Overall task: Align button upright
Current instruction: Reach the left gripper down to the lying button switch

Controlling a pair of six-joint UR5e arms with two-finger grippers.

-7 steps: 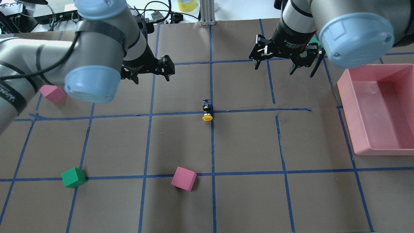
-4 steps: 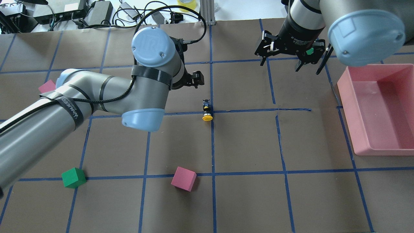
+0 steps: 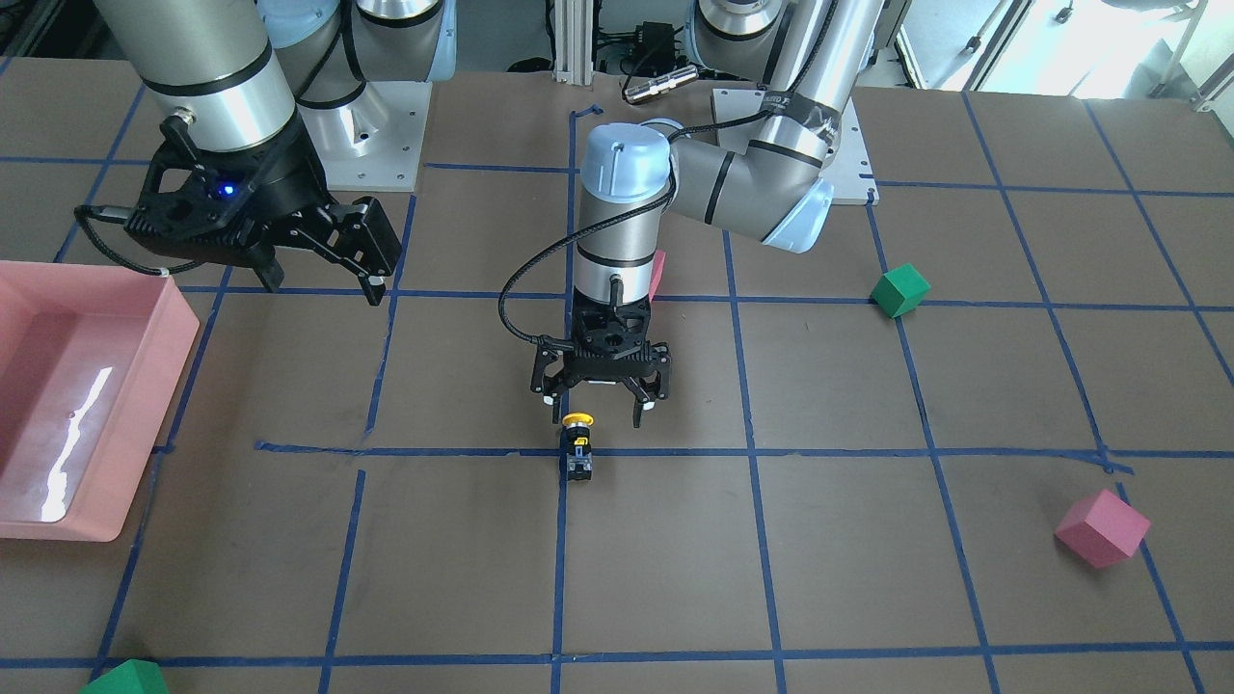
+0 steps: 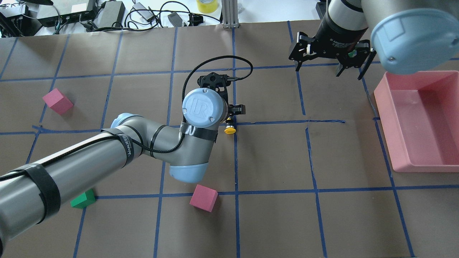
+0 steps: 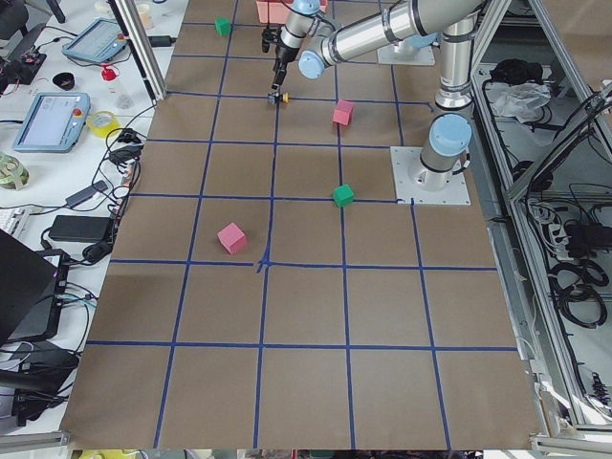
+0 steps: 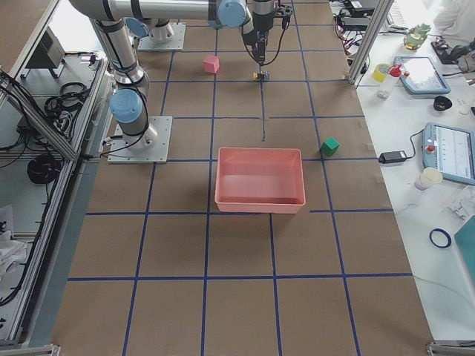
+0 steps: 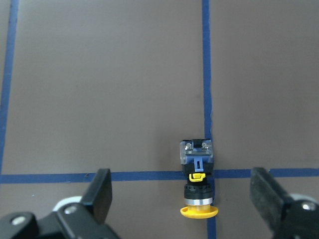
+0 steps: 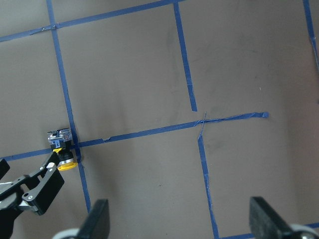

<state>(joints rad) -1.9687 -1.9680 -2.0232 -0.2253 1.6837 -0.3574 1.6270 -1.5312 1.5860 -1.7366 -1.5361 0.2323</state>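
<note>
Brown paper ruled into squares by blue tape covers the table [image 4: 272, 161], and the button [image 7: 198, 181] lies on its side near the middle of the overhead frame, right on a crossing of two tape lines. In the left wrist view its grey-blue block sits above the horizontal tape line and its yellow cap points toward the bottom of the frame, so it is not upright and the aligning itself is yet to be done. What looks done is the approach: the left gripper [image 3: 596, 413] hangs over the button, pointing down, with its jaws wide apart and nothing between them but the button below; its fingers [image 7: 99, 196] stand to either side of the button and touch neither cap nor block as far as the pictures show. By my reading, what is left is to lower, close on the button, tip it so the cap faces up, set it on its base and let go. The right gripper [image 4: 327, 68] sits in the upper right of the overhead frame, near the far corner of the pink tray [image 4: 389, 125], jaws apart and empty, well away from the button. One pink foam cube [image 4: 203, 197] rests lower in the frame, well apart from the button.
</note>
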